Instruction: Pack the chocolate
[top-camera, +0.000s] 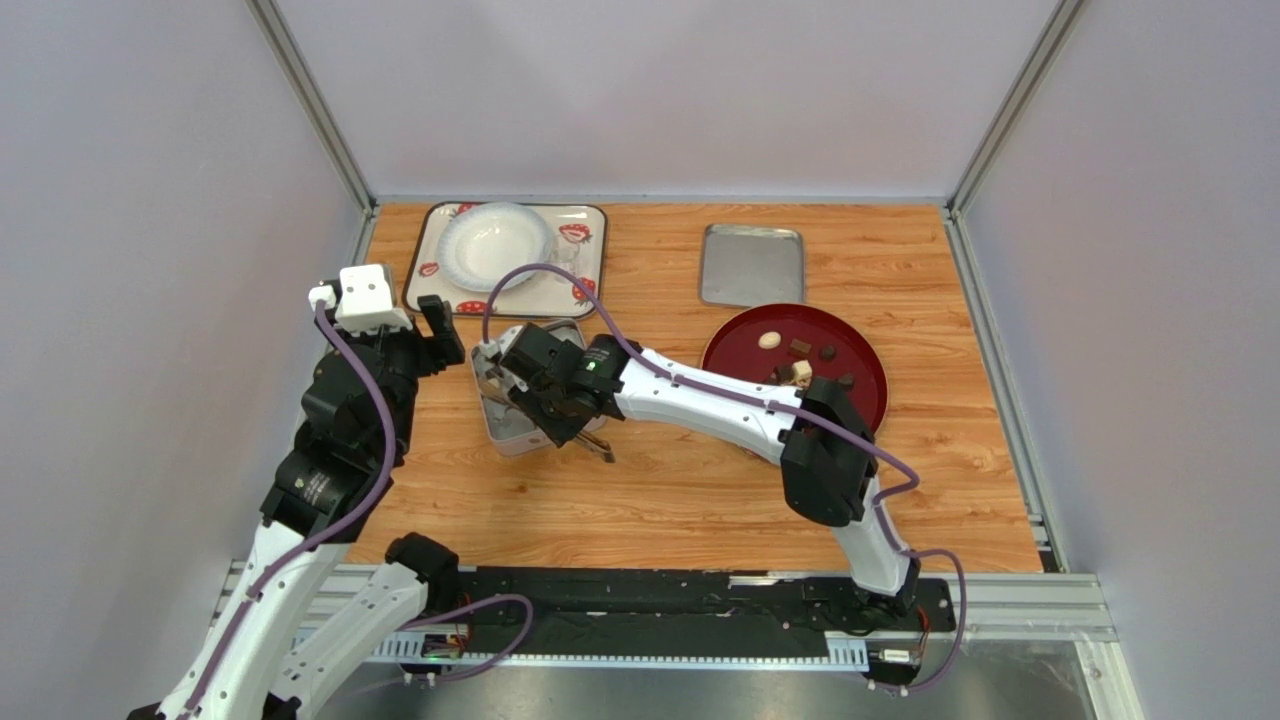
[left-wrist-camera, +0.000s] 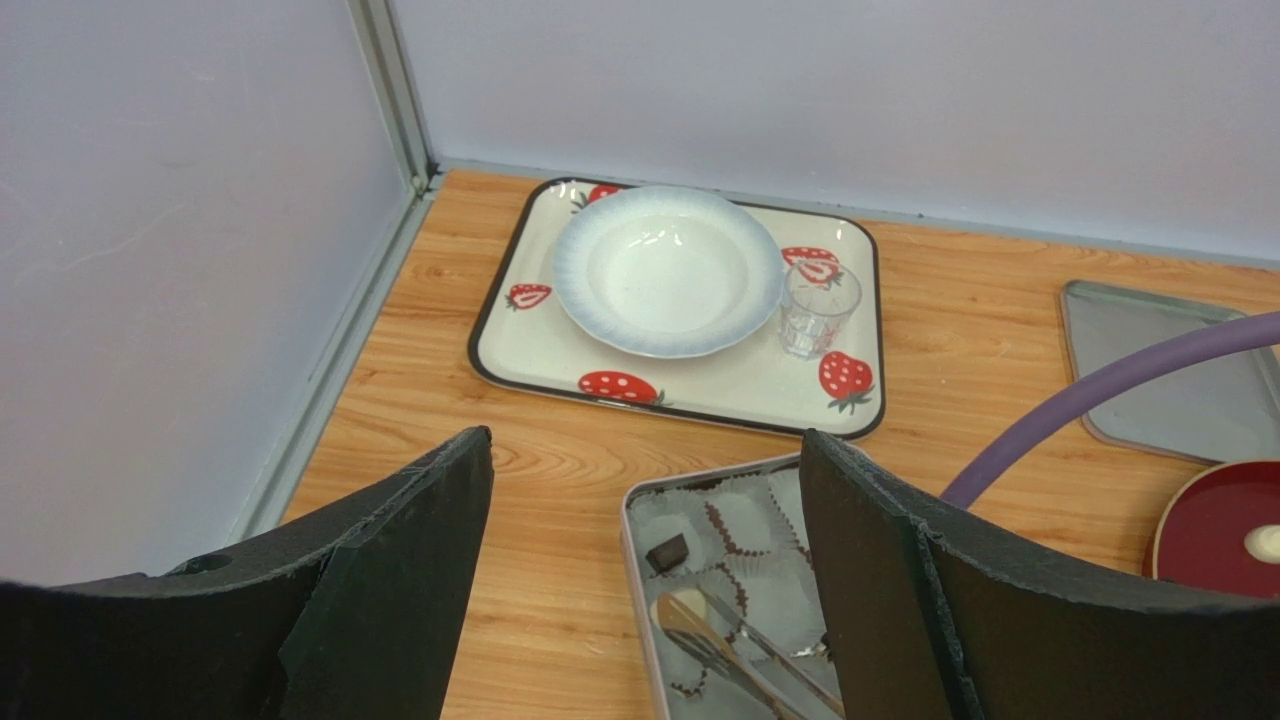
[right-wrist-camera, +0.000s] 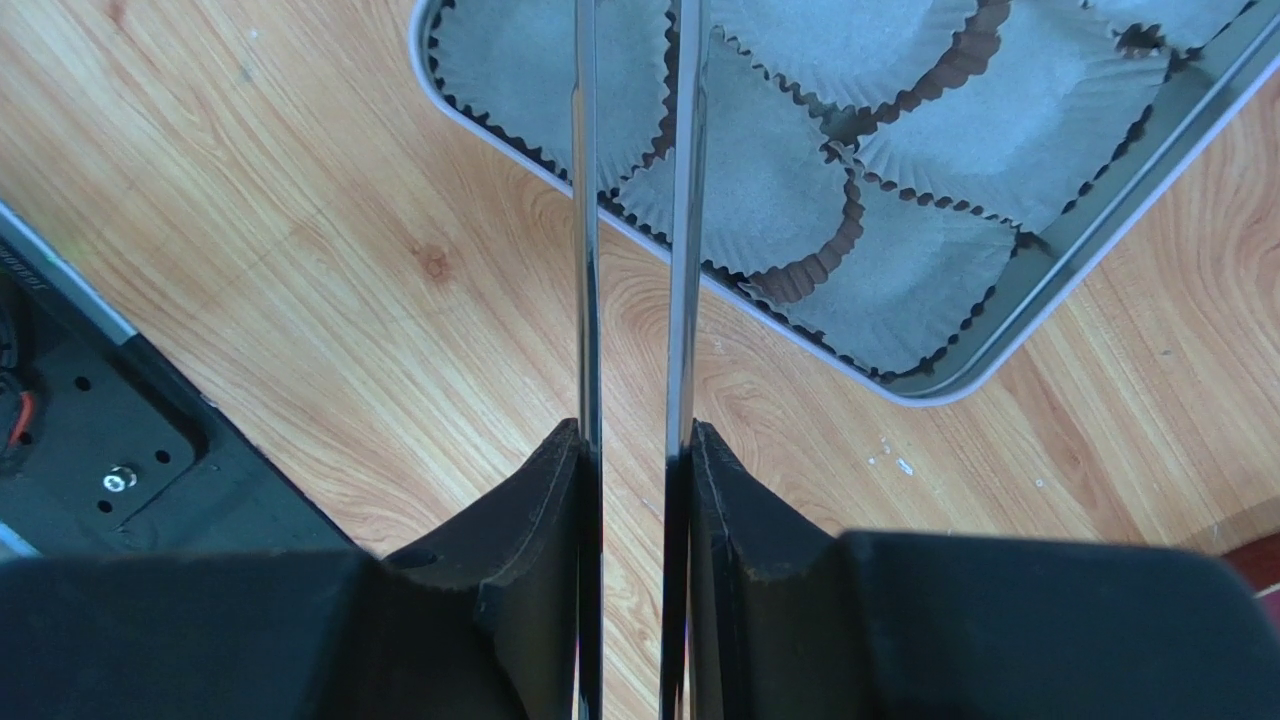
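The filling of the tin (left-wrist-camera: 643, 503) is judged to be in hand, at an early stage. The tin lies left of the middle of the table (top-camera: 676, 480) and is lined with grey paper cups (right-wrist-camera: 759, 188), nearly all of them empty. One dark piece (left-wrist-camera: 669, 552) is seen in a cup at the tin's far left corner. The rest of the chocolate (top-camera: 801, 348) lies on the red plate (top-camera: 864, 393) right of the middle, well apart from the tin.

The right gripper (right-wrist-camera: 631, 450) is clamped on a pair of metal tongs (right-wrist-camera: 684, 225), which are held over the tin. The arms of the tongs are only slightly apart. Their tips are cut off in the right wrist view, so it cannot be told whether a piece is held between them. The left gripper (left-wrist-camera: 646, 465) hangs beside the tin's left side with its fingers spread wide and nothing between them.

If the tongs are empty, a reach to the red plate is called for next: one small piece to be pinched lightly and carried to a free cup. The light tin may slide, so bracing by the left gripper may be needed
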